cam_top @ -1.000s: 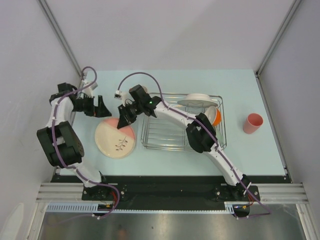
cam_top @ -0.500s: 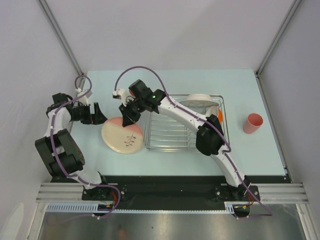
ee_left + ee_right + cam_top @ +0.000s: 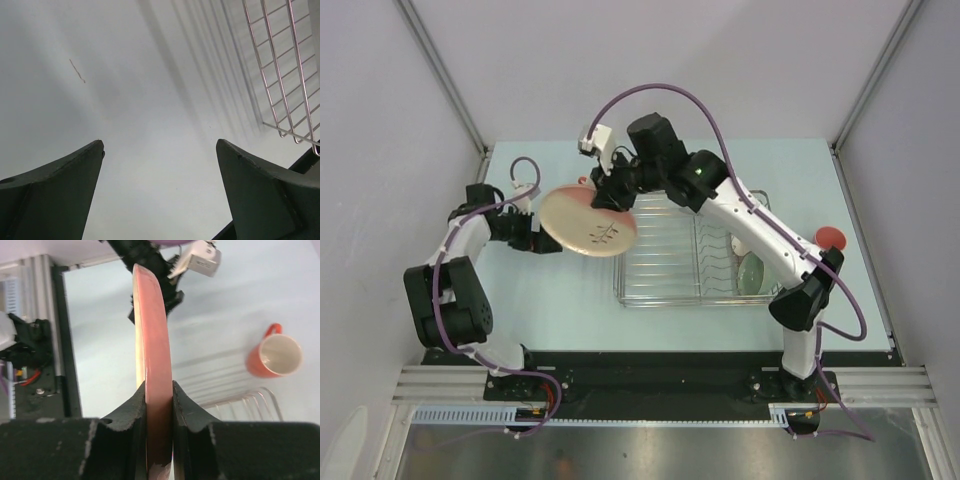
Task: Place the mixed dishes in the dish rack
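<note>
We see the right gripper (image 3: 159, 390) pinching a round pink plate with a dark twig mark (image 3: 588, 222). In the right wrist view the plate stands edge-on between the two black fingers (image 3: 129, 412), which press against both of its faces. From overhead, the plate is tilted in the air above the pale blue table (image 3: 550, 300), and its right edge overlaps the far left corner of the rectangular silver wire dish rack (image 3: 660, 270). The left gripper (image 3: 160, 142) has its jaws spread wide with nothing between them. It is over bare table, partly hidden under the plate's left edge, with a corner of the rack nearby. A pale green bowl (image 3: 752, 273) sits at the right end of the rack. An orange mug with handle (image 3: 272, 356) appears close to the rack's wires, but we cannot tell whether it stands inside. A pink tumbler (image 3: 832, 237) is right of the rack, half hidden behind the right arm.
</note>
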